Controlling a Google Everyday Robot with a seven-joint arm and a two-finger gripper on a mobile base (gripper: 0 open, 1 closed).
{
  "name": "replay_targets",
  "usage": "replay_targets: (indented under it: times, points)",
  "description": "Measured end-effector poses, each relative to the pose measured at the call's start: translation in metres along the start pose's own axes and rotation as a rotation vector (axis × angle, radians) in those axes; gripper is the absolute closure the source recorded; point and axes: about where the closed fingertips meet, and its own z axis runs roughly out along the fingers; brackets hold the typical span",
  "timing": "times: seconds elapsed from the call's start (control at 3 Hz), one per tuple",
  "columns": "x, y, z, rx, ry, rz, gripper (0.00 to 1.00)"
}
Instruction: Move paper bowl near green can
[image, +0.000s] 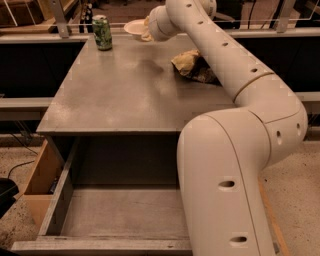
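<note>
in the camera view, the white arm (235, 65) is reaching from the lower right across the grey table (120, 100) toward its far edge. the gripper (146, 31) is hanging at the far end of the arm, above the back of the table, and it is pinching the right rim of the paper bowl (132, 26). the bowl is sitting lifted off the tabletop, roughly level, in front of the rail behind the table. the green can (102, 32) is standing upright at the far left corner of the table, near the bowl on its left but not touching it. a crumpled snack bag (192, 66) is lying on the right side of the table, partly tucked behind the arm. below the tabletop, a drawer (125, 212) is standing pulled open.
</note>
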Motion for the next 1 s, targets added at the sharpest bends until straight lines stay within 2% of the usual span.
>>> replay_targets:
  times: [0.33, 0.67, 1.0]
  points:
    - [-0.020, -0.001, 0.016, 0.011, -0.050, -0.001, 1.00]
    - [-0.032, 0.004, 0.027, -0.007, -0.079, -0.007, 1.00]
    - [-0.035, 0.006, 0.031, -0.013, -0.083, -0.007, 0.84]
